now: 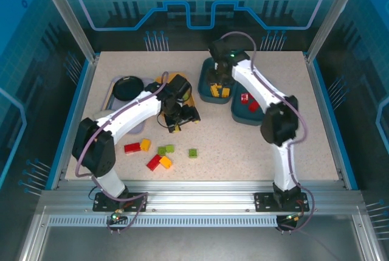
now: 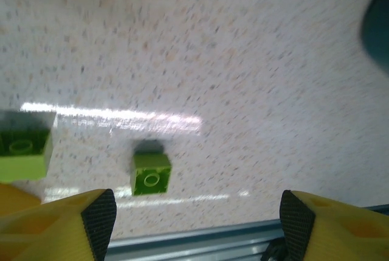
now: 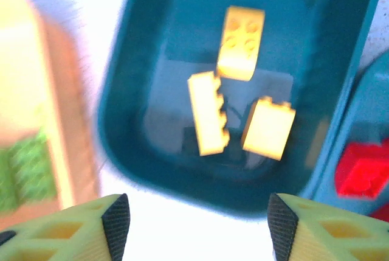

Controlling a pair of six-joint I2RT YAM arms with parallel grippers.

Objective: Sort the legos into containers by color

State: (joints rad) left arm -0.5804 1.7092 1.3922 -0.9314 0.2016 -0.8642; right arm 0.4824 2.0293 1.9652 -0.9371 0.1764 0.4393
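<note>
Loose legos lie on the table in front of my left gripper [image 1: 182, 117]: a red one [image 1: 132, 148], a yellow one [image 1: 145, 145], green ones [image 1: 162, 150] [image 1: 192, 153], and a red [image 1: 154, 162] and orange pair [image 1: 165, 162]. The left gripper [image 2: 199, 224] hangs open over bare table, a small green lego [image 2: 151, 174] just ahead of it. My right gripper [image 1: 217, 89] [image 3: 197, 227] is open and empty above the near rim of a teal container [image 3: 121, 90] holding three yellow legos [image 3: 208, 113]. The second teal container [image 1: 240, 115] holds red legos [image 3: 358, 173].
The yellow-orange container [image 1: 189, 99] sits mostly under the left arm, with green legos [image 3: 24, 170] in it. A lavender tray [image 1: 115, 112] with a black bowl [image 1: 127, 86] stands at the back left. The metal table edge [image 2: 200, 240] runs close below the left fingers.
</note>
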